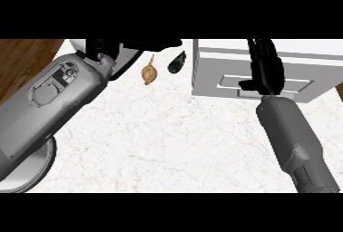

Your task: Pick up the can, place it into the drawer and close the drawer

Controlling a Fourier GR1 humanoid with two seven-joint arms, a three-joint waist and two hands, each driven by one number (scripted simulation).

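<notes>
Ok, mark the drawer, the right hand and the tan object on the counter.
drawer [221, 68], head view, bare white front panel.
right hand [263, 74], head view, black hand over drawer front.
tan object [149, 73], head view, its body.

a white marble counter [167, 140] carries everything here. toward its back lie a small tan object [149, 72] and a dark green one [177, 62], close together. to their right a white drawer unit [221, 68] sits on the stone.

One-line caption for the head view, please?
Right hand rests against the white drawer front; left hand sits raised near the counter's far edge.
</notes>
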